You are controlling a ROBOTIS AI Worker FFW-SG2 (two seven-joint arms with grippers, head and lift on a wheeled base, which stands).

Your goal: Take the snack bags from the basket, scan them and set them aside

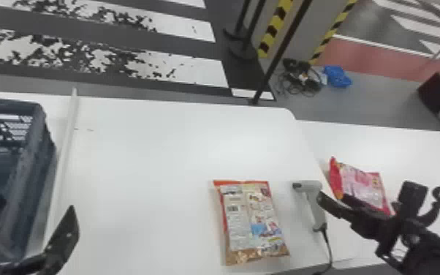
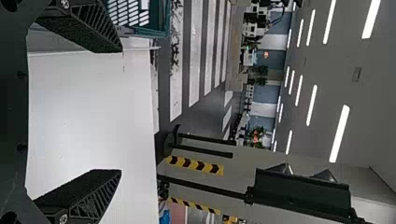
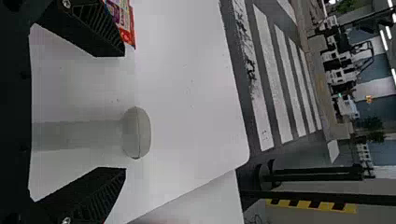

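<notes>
Hanging open, left hand (image 1: 36,204) and right hand (image 1: 367,192) flank a snack bag (image 1: 251,221), its barcode (image 1: 232,208) facing up.

The head view looks forward and down on the table (image 1: 139,157) from above; both wrist views, turned sideways, look across it from nearer. All three share the striped floor (image 1: 197,71), upper left in the head view.

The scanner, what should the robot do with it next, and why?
I think the right gripper should ease forward and close on the scanner. In the right wrist view, the scanner sits between its open fingers, and the orange bag lies nearby with its barcode facing up.
</notes>
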